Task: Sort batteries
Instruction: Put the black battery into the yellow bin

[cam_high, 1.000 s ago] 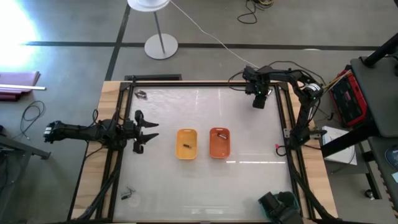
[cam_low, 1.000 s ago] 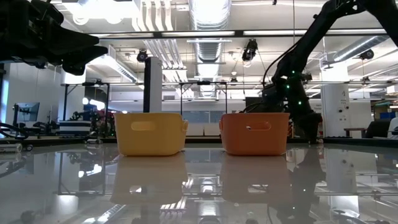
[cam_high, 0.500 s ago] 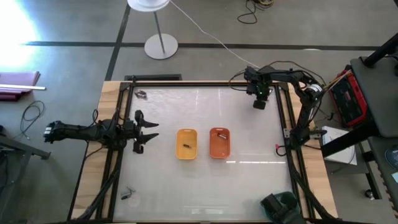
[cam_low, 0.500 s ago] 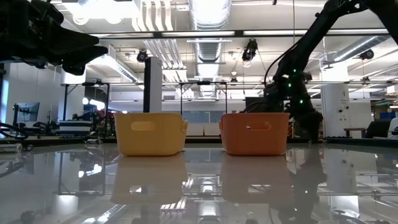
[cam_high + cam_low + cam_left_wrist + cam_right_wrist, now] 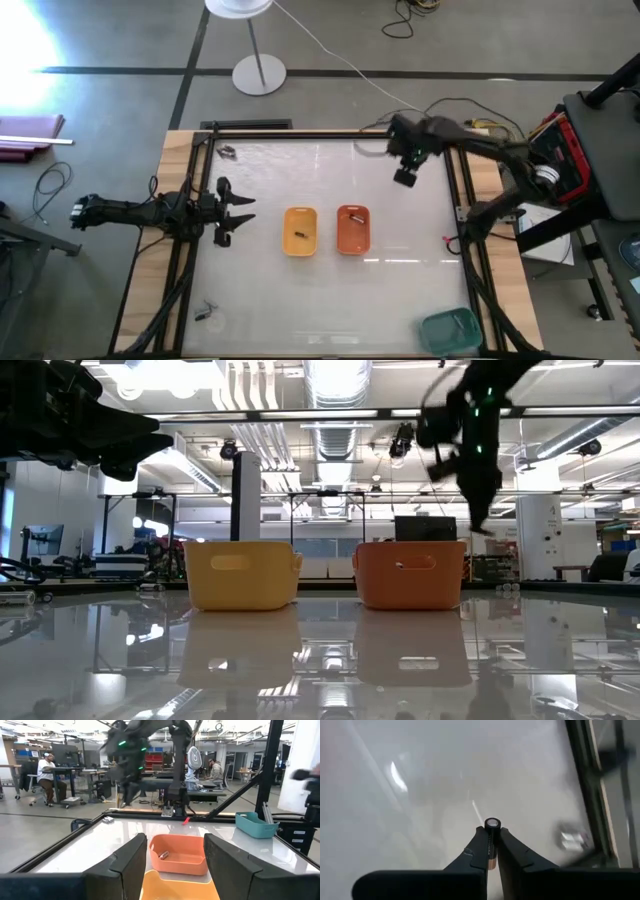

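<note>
My right gripper [image 5: 405, 178] hangs above the table's far right part, shut on one dark battery [image 5: 491, 842]. My left gripper [image 5: 240, 212] waits open at the table's left, level with the trays; its fingers frame them in the left wrist view [image 5: 175, 865]. A yellow tray [image 5: 300, 231] and an orange tray [image 5: 352, 229] stand side by side mid-table. Each has a battery lying on its floor, one in the yellow [image 5: 299, 236] and one in the orange [image 5: 351, 213]. Loose batteries lie at the far left corner [image 5: 228, 153] and the near left corner [image 5: 205, 313]. My right gripper pinches the battery's side wall [image 5: 491, 851] between its two fingertips [image 5: 479, 851]. The fingers slant down from above. One round end [image 5: 492, 823] sticks out past the fingertips. The battery is lifted clear of the table.
A teal tray [image 5: 450, 330] stands at the near right corner. A few blurred batteries [image 5: 572, 839] lie on the table by the right frame rail, below my right gripper. The glossy table top [image 5: 400, 290] is bordered by a black frame.
My right gripper has risen from the table at the far right and swung slightly toward the near edge and the trays, carrying the battery up clear of the table. The move is fast and blurred.
</note>
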